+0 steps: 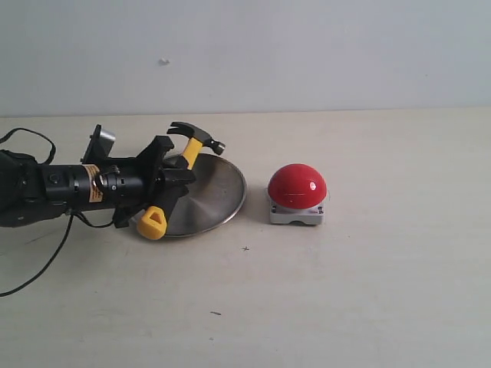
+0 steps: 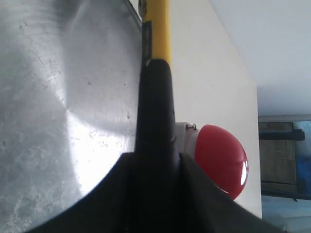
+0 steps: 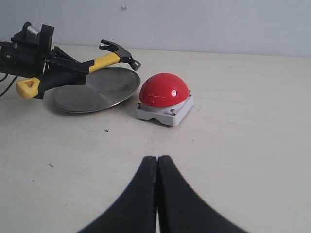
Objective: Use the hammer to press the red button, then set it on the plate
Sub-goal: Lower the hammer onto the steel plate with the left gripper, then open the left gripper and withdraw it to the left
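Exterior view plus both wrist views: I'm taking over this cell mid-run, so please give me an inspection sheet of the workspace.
Surface: pale table, no spills seen.
Job's things: hammer held tilted above the plate, head raised near its far rim; red button stands beside the plate, apart from it, nothing touching it.
Clutter: only small dark specks.
Grippers: left gripper fingers shut on the hammer's handle; right gripper fingers shut, holding nothing, short of the button.
Cables: black cable trails from the left arm across the table.
Surroundings: plain pale wall with a small mark.
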Robot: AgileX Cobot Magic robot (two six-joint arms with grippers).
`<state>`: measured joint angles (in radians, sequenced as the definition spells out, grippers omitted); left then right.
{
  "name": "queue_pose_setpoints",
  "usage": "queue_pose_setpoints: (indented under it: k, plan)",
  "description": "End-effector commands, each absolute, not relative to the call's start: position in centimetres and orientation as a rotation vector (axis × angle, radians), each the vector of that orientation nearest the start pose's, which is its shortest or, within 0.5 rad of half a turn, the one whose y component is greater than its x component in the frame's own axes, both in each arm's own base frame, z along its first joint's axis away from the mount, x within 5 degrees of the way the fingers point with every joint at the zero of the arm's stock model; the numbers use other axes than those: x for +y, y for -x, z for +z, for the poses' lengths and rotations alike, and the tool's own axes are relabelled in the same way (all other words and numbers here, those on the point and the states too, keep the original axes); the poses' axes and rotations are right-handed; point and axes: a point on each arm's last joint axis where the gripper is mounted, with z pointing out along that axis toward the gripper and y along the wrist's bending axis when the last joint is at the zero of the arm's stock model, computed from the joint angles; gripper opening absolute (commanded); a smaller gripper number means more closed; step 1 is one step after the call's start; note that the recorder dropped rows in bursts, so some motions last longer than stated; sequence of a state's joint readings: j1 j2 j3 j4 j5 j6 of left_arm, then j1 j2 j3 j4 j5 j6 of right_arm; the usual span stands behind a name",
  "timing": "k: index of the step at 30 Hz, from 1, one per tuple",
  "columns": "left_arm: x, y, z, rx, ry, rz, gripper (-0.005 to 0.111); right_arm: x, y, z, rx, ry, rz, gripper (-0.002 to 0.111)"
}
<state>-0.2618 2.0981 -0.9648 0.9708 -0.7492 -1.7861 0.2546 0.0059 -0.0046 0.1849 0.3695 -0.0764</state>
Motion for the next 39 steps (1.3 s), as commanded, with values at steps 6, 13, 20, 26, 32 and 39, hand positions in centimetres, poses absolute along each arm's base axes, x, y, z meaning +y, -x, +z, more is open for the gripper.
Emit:
queue_pose_setpoints:
  k: [6, 13, 20, 26, 32, 39]
  plan:
    - [-14.7, -36.2, 10.7, 2.283, 0.414, -1.285, 0.0, 1.9, -5.0, 18.2, 1.84, 0.192, 0.306, 0.0]
    - [-14.9, -35.9, 10.6, 2.308, 0.345, -1.287, 0.0, 1.9, -5.0, 18.2, 1.84, 0.192, 0.306, 0.0]
    - [-15.0, -35.7, 10.5, 2.333, 0.29, -1.274, 0.003, 1.9, -5.0, 18.2, 1.84, 0.192, 0.306, 0.0]
    - [-14.7, -35.8, 10.1, 2.36, 0.34, -1.227, 0.028, 1.9, -5.0, 18.2, 1.84, 0.192, 0.306, 0.0]
    - [-14.3, -35.7, 9.6, 2.412, 0.337, -1.135, 0.046, 1.9, -5.0, 18.2, 1.84, 0.192, 0.306, 0.0]
    - [-13.3, -35.9, 9.7, 2.419, 0.348, -1.13, 0.048, 1.9, -5.0, 18.2, 1.84, 0.192, 0.306, 0.0]
